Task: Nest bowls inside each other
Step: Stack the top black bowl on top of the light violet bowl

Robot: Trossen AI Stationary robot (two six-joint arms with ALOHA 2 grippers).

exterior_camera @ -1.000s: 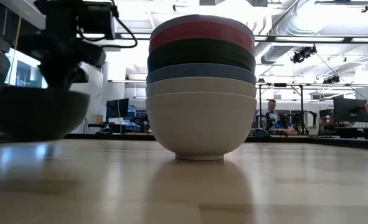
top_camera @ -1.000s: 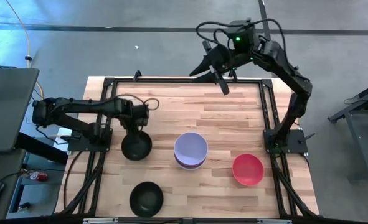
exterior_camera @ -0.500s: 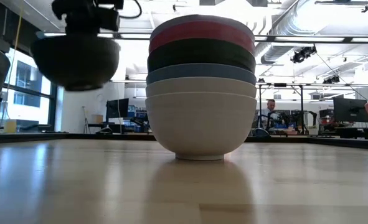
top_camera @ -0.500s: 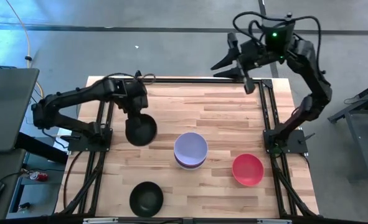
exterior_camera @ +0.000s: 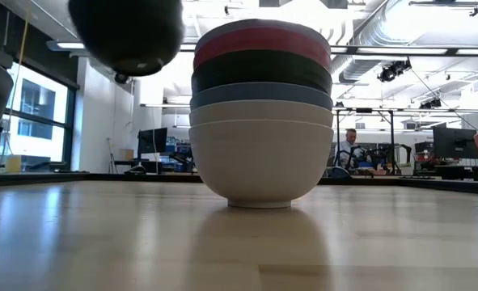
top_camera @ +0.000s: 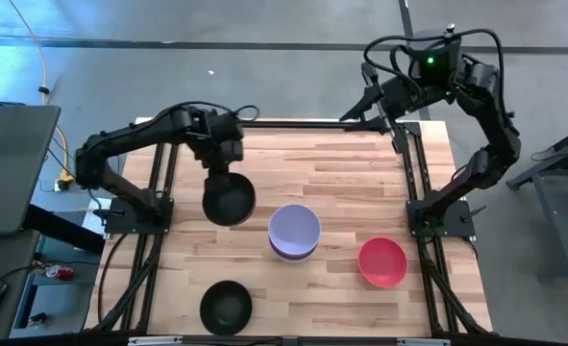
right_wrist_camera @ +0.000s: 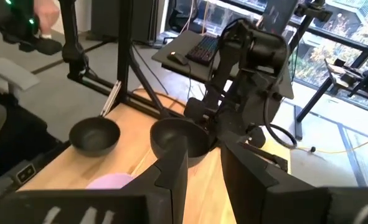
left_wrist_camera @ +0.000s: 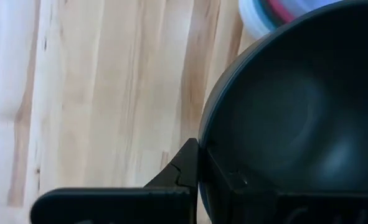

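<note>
My left gripper [top_camera: 227, 175] is shut on a black bowl [top_camera: 229, 200] held in the air left of the stack; the bowl also shows high in the low view [exterior_camera: 127, 32]. The stack [top_camera: 294, 232] stands mid-table with a lavender bowl on top; the low view [exterior_camera: 261, 113] shows magenta, black, blue and white bowls in it. A red bowl [top_camera: 382, 261] stands alone to its right. A second black bowl [top_camera: 226, 306] stands near the front edge. My right gripper [top_camera: 375, 104] is open and empty above the far right edge. My left gripper holds the black bowl by its rim [left_wrist_camera: 200, 155] on the bowl's far side, one finger inside the bowl and one outside. The fingers come from above, pointing down. The bowl hangs below them, mouth up, lifted clear of the table.
Bare wood lies between the held bowl and the stack and across the table's far half. A black metal frame [top_camera: 413, 163] runs along the table's edges. A person [exterior_camera: 353, 145] sits in the room far behind the table.
My left gripper has lifted the black bowl off the table and carried it up and toward the right, nearer the stack. My right arm has swung toward the table's right edge along the far side.
</note>
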